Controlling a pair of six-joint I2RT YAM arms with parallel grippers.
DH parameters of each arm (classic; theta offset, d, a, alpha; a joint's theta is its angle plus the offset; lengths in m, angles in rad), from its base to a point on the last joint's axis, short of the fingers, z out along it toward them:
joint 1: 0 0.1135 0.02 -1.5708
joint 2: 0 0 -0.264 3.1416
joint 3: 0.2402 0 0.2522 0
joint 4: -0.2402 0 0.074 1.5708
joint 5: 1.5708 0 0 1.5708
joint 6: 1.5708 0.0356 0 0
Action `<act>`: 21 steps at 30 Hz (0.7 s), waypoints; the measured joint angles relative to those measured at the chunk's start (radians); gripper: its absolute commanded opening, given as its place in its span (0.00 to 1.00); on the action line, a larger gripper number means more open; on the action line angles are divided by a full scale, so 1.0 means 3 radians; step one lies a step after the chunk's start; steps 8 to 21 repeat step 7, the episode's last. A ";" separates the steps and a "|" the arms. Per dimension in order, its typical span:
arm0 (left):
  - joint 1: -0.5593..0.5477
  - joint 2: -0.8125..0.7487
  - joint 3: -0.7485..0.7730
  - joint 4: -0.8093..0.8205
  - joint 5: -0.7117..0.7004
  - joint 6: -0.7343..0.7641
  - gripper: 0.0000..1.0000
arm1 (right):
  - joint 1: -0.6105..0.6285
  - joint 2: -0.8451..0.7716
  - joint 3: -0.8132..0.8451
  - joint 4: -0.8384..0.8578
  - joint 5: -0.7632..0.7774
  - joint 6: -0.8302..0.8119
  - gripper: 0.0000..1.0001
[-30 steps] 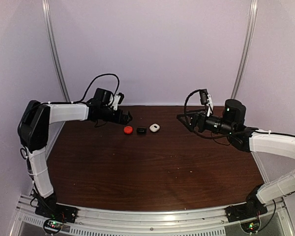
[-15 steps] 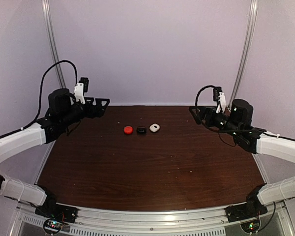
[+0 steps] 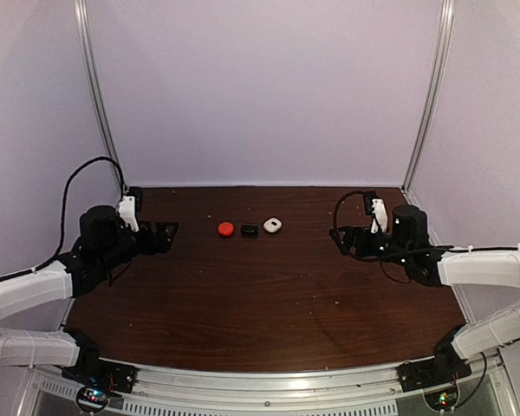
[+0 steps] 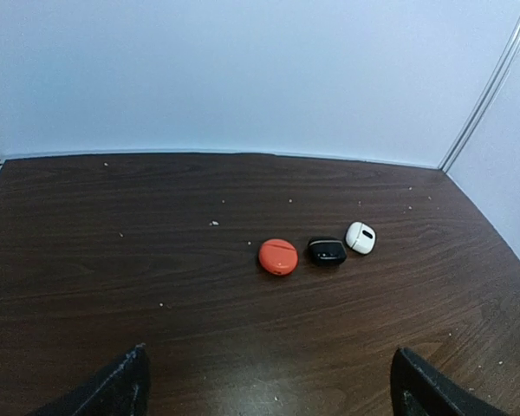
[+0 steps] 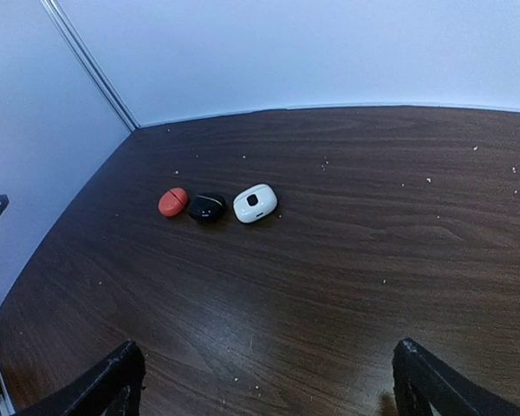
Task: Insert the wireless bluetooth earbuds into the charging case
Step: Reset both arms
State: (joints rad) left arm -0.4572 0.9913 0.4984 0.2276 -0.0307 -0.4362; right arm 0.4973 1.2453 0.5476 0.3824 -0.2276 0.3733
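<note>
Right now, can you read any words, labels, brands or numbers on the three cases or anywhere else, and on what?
None can be read.
The red case and black case show no lettering.
The white case bears a small dark square, without legible lettering.

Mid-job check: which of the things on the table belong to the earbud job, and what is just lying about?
Belongs to the job: red case, black case and white case, in a row, all looking shut; left tool and right tool, both open and empty. No loose earbuds show.

Just lying about: pale specks scattered over the table.
</note>
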 measured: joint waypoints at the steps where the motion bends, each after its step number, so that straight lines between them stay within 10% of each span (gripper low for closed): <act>1: 0.0000 0.0041 -0.0020 0.0009 0.0004 -0.0005 0.98 | 0.0000 0.0036 -0.0034 0.0020 -0.0001 0.0000 1.00; 21: 0.0001 0.0319 -0.0061 0.0060 0.0056 -0.0019 0.98 | 0.0000 0.0132 -0.0069 0.0177 -0.0023 -0.0003 1.00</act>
